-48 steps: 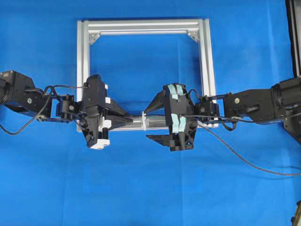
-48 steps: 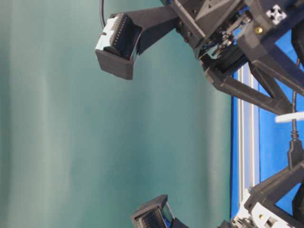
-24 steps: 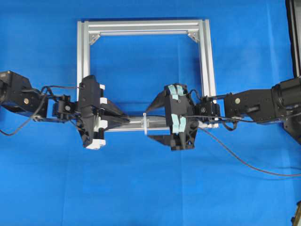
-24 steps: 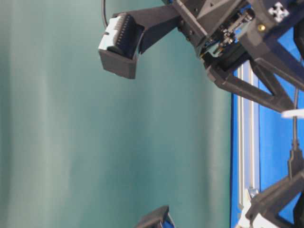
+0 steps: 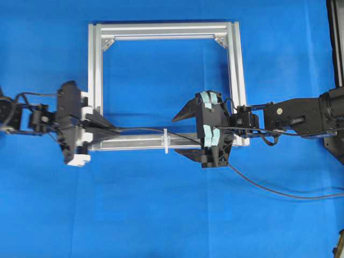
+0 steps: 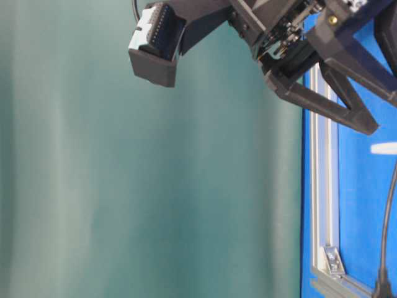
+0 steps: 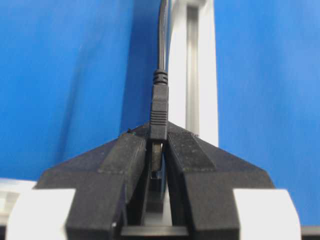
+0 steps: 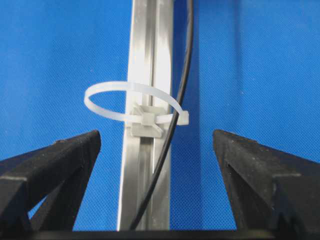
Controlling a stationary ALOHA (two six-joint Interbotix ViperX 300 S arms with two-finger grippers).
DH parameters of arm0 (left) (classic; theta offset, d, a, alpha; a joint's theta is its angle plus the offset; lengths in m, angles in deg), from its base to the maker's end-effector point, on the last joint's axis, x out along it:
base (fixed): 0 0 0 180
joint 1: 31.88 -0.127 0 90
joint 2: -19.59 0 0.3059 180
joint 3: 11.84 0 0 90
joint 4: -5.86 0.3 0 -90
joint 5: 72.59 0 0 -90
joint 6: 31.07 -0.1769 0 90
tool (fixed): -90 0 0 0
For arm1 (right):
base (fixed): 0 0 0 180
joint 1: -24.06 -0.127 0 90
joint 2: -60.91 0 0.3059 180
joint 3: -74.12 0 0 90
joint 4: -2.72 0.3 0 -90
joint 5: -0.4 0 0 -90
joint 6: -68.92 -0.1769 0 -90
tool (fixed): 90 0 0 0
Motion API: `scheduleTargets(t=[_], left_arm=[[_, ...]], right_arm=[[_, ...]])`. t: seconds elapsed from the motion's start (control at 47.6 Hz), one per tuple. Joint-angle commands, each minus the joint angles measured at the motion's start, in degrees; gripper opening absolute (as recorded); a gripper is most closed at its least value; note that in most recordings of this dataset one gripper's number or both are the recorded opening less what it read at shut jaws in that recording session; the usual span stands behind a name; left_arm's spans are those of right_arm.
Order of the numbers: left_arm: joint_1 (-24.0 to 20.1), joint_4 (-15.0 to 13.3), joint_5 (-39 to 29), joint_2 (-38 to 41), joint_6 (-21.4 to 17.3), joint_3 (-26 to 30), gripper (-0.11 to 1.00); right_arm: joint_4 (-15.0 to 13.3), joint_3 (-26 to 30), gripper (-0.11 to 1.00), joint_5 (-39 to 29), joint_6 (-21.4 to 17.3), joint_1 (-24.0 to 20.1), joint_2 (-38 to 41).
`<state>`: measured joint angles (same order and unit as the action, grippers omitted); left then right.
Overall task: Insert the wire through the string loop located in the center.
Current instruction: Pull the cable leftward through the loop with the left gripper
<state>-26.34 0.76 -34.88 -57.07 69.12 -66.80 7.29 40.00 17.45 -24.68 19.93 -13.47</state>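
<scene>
Overhead view: the left gripper pinches the wire by its plug at the frame's lower left corner. The wire runs through the string loop. The right gripper stands spread wide.

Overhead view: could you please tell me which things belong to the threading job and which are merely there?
Job:
wire
string loop
left gripper, clamping the plug
right gripper, open

Merely there:
silver frame
blue cloth

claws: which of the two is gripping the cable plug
The left claw, shut on the plug of the cable. The right claw stands wide open, holding nothing.
</scene>
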Motion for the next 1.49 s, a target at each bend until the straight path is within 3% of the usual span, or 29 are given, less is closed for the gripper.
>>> scheduleTargets(t=[0.0, 0.42, 0.904, 1.282, 1.366, 1.471], left_arm=[[0.1, 0.1, 0.0, -3.3, 0.3, -2.4, 0.06], [0.1, 0.2, -4.1, -13.9, 5.4, -12.0, 0.06], [1.3, 0.5, -5.4, -13.4, 1.6, -9.7, 0.06], [1.3, 0.4, -9.8, -14.4, 2.1, -8.4, 0.07], [1.3, 0.3, -10.7, -14.9, 2.5, -8.3, 0.22], [1.3, 0.3, -12.5, -15.5, 3.3, -8.3, 0.56]], right_arm=[[0.0, 0.4, 0.93, 0.2, 0.1, -0.1, -1.7], [0.0, 0.4, 0.93, 0.2, 0.3, -0.1, -1.7], [0.0, 0.4, 0.93, 0.3, 1.0, -0.1, -1.7], [-0.4, 0.5, 0.93, 0.4, 1.0, -0.1, -1.7], [-0.3, 0.5, 0.93, 0.3, 1.0, -0.1, -1.7], [-0.3, 0.6, 0.93, 0.4, 1.0, -0.1, -1.7]])
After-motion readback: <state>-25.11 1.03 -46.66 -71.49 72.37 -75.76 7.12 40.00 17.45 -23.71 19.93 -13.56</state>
